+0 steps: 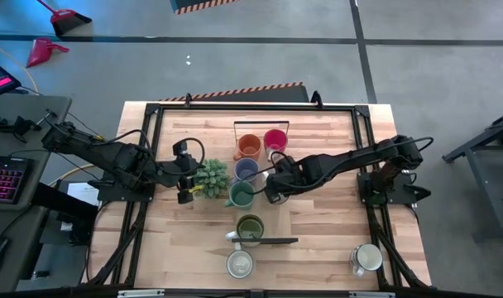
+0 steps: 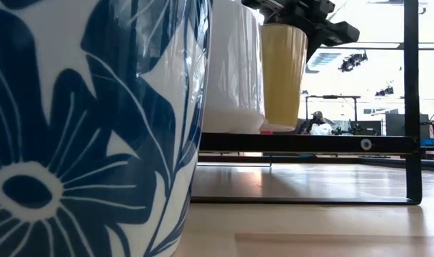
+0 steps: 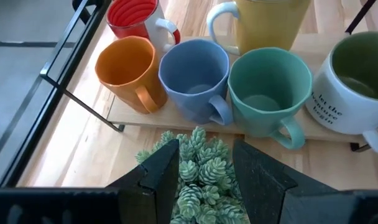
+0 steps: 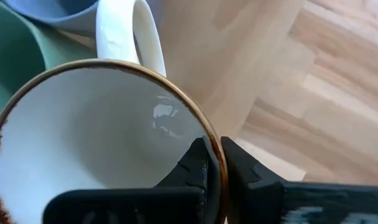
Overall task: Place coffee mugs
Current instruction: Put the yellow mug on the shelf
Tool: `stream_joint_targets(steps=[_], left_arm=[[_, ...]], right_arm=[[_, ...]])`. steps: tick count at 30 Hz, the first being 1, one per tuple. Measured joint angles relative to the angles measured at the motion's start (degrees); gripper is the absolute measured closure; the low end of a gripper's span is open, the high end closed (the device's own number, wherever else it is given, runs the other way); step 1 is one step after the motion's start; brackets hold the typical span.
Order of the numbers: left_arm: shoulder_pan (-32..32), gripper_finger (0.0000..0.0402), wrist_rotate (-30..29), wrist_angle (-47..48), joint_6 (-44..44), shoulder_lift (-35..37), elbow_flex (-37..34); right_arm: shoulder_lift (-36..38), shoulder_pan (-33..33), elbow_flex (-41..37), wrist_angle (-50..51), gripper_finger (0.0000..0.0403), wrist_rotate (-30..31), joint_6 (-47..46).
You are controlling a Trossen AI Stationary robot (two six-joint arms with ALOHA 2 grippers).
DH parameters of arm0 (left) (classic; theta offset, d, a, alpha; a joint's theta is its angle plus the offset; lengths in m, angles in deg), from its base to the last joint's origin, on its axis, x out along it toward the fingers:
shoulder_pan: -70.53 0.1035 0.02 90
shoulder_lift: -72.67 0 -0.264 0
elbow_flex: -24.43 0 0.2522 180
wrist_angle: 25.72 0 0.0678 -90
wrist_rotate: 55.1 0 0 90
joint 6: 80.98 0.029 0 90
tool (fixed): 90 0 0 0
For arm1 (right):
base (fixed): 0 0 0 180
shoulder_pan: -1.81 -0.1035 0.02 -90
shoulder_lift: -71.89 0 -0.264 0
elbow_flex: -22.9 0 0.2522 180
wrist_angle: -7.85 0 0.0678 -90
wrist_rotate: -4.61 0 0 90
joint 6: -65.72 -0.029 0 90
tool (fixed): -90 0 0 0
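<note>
The right gripper (image 4: pixel 215 163) was pinching the rim of a yellow mug (image 4: pixel 96 143), one finger inside the wall and one outside, its white handle pointing away from the fingers. In the overhead view that mug hung near the middle of the bench (image 1: pixel 334 248), just beside the teal mug (image 1: pixel 241 194) and the lavender-blue mug (image 1: pixel 246 170), which sat in a row with the orange mug (image 1: pixel 249 146) and the pink-red mug (image 1: pixel 275 139) toward the bench's far edge. An olive-green mug (image 1: pixel 250 227) stood nearer the front edge, with two white mugs by that edge, one near the front right corner (image 1: pixel 367 259). The left gripper (image 3: pixel 204 171) waited with its fingers spread on either side of the spiky potted plant (image 3: pixel 201 177); whether they touched it could not be told. To do the step well, the right arm would probably need to lower the yellow mug level into the open spot beside the teal one, keeping the handle clear of the neighbours. A thin rim pinch may let the mug swing, so a slow descent and release only once the base rests flat seemed wise.
</note>
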Motion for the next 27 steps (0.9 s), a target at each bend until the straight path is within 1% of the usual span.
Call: stream_joint_targets(steps=[9, 18, 27], left_arm=[[0.0, 0.0263, 0.0, 0.0, 2.4, 0.0, 0.0], [0.0, 0.0263, -0.2, 0.0, 2.5, 0.0, 0.0], [0.0, 0.0263, -0.2, -0.1, 2.4, 0.0, 0.0]], right_arm=[[0.1, -0.6, 0.1, 2.5, 0.0403, -1.8, -13.3], [0.2, -0.4, 0.1, 5.4, 0.0403, 0.6, -25.5], [-0.6, -0.4, 0.2, 5.1, 0.0403, -0.6, -30.9]])
